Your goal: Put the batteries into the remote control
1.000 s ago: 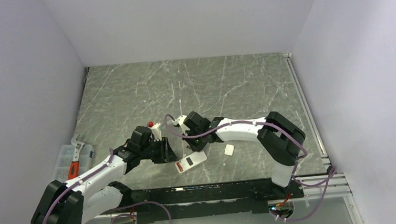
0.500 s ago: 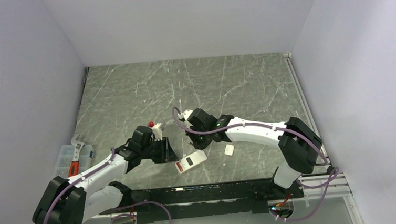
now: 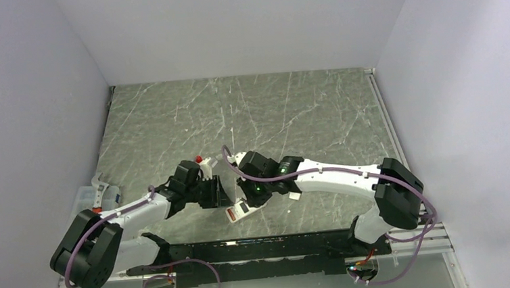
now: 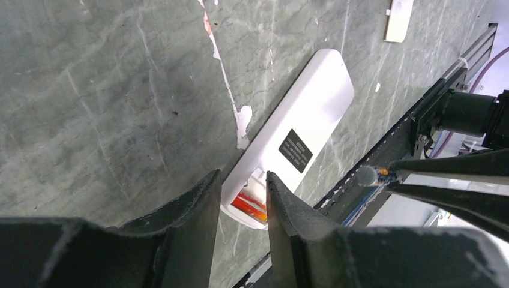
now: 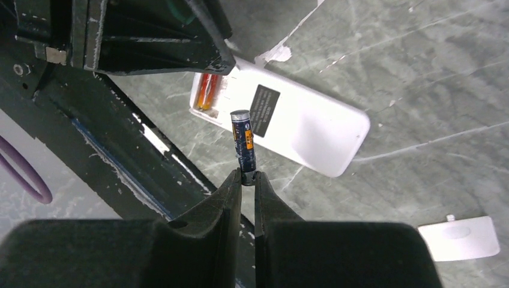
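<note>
The remote control (image 3: 245, 210) lies white back up near the table's front edge, with a dark label (image 4: 295, 150). Its battery bay (image 4: 251, 203) is open at the near end and shows something red and orange inside. My right gripper (image 5: 248, 176) is shut on the tail of a dark battery (image 5: 243, 141) and holds it above the remote (image 5: 300, 120), beside the bay (image 5: 207, 93). My left gripper (image 4: 243, 183) is open, with its fingers on either side of the bay end of the remote, just above it. The battery's pale end also shows in the left wrist view (image 4: 366, 175).
The small flat white square piece (image 5: 459, 238) lies on the table right of the remote and also shows in the left wrist view (image 4: 399, 12). A black rail (image 3: 266, 246) runs along the front edge. A clear box with red-handled pliers (image 3: 94, 206) sits at far left.
My right arm has risen and moved a little toward the front, bringing the battery over the remote. My left gripper has stayed almost still by the remote's bay end.
</note>
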Controlling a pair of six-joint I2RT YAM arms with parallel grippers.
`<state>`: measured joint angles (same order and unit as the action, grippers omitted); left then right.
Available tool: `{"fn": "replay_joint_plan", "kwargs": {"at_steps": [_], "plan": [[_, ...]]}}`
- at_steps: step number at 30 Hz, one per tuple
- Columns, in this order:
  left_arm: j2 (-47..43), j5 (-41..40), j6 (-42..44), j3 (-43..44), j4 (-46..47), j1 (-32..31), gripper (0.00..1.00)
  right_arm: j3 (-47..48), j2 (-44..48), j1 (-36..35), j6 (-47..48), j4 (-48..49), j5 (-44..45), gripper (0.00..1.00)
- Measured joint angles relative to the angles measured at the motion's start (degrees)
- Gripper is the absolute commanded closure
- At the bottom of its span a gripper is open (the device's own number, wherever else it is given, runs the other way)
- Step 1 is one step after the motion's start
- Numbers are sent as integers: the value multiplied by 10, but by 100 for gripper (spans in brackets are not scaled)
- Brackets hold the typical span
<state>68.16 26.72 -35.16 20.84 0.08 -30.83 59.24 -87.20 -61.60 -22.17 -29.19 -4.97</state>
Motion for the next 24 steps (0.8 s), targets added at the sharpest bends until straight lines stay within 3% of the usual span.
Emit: {"fn": "replay_joint_plan", "kwargs": {"at_steps": [13,24], "plan": [[-19,34,-31,-43,36,-4,64,-12,-7,-28,-69,-3,-14,100],[-66,34,-51,-61,37,-18,64,-11,-49,-57,-75,-28,-31,100]]}}
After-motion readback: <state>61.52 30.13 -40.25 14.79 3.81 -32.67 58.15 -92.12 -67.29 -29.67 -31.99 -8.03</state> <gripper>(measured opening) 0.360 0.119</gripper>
